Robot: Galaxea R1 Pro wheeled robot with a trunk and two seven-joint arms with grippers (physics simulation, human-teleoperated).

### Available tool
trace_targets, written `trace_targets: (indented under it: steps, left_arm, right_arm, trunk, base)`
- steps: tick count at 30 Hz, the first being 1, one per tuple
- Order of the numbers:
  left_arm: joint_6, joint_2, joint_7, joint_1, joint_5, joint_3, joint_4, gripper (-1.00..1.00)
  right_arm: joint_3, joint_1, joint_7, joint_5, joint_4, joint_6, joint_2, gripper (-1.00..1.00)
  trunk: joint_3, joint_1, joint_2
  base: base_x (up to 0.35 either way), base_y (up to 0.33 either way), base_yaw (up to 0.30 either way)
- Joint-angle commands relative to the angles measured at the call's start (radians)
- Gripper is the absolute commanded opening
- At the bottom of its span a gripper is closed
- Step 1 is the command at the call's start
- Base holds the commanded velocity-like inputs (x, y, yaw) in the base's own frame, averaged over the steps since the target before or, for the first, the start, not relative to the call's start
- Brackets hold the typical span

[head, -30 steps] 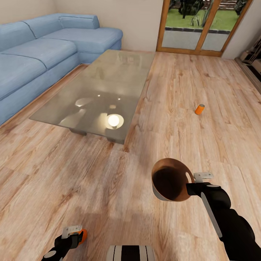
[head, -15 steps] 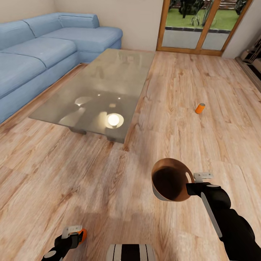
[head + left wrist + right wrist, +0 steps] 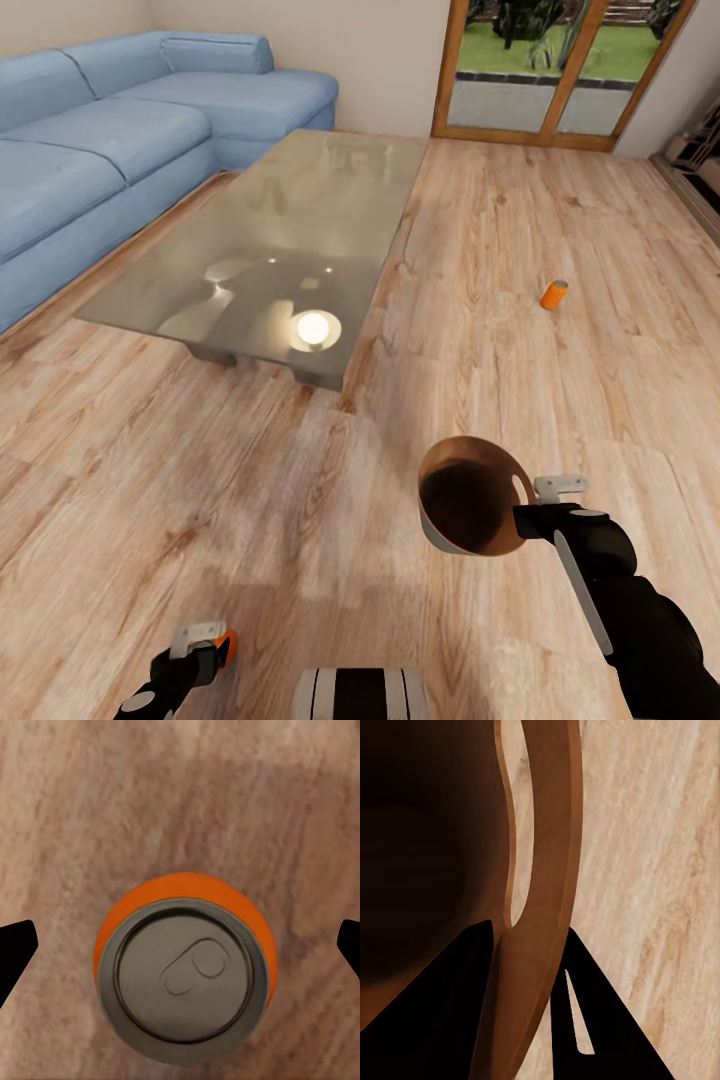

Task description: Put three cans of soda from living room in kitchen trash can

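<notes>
My right gripper (image 3: 530, 507) is shut on the rim of the tash can (image 3: 468, 497), a pale grey bin with a brown inside, held above the wood floor with its mouth tilted toward me. In the right wrist view the fingers (image 3: 607, 1020) pinch the brown rim (image 3: 540, 907). One orange can of soda (image 3: 229, 647) shows at my left gripper (image 3: 205, 650). Seen from the left wrist, its silver top (image 3: 184, 979) lies between the wide-spread fingertips (image 3: 15, 949), with a gap on each side. Whether it rests on the floor I cannot tell. A second orange can (image 3: 553, 293) lies on the floor far right.
A low glass coffee table (image 3: 290, 240) stands ahead on the left, with the blue sectional sofa (image 3: 110, 150) behind it. Glass doors (image 3: 560, 70) close the far wall. Open plank floor stretches between me and the far can.
The whole view has shifted slightly as the camera moved. Both arms and the bin keep their places relative to each other.
</notes>
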Motion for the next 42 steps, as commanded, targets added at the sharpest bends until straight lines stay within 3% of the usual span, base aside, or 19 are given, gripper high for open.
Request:
trace_targets:
  steps: [1, 13, 19, 42]
  left_arm:
    - [0.000, 0.000, 0.000, 0.000, 0.000, 0.000, 0.000, 1.00]
    - [0.000, 0.000, 0.000, 0.000, 0.000, -0.001, 0.001, 1.00]
    - [0.000, 0.000, 0.000, 0.000, 0.000, -0.001, 0.001, 1.00]
    - [0.000, 0.000, 0.000, 0.000, -0.001, -0.002, 0.002, 1.00]
  right_arm:
    - [0.001, 0.000, 0.000, -0.009, 0.000, 0.000, 0.000, -1.00]
    - [0.001, 0.000, 0.001, -0.009, 0.000, 0.000, 0.000, -1.00]
    - [0.001, 0.000, 0.001, -0.009, 0.000, 0.000, 0.000, -1.00]
    - [0.001, 0.000, 0.001, -0.009, 0.000, 0.000, 0.000, -1.00]
  trunk:
    - [-0.003, 0.004, -0.007]
    - [-0.009, 0.011, -0.021]
    - [-0.028, 0.034, -0.063]
    - [-0.031, 0.038, -0.070]
  base:
    - [0.000, 0.000, 0.000]
    - [0.000, 0.000, 0.000]
    - [0.000, 0.000, 0.000]
    - [0.000, 0.000, 0.000]
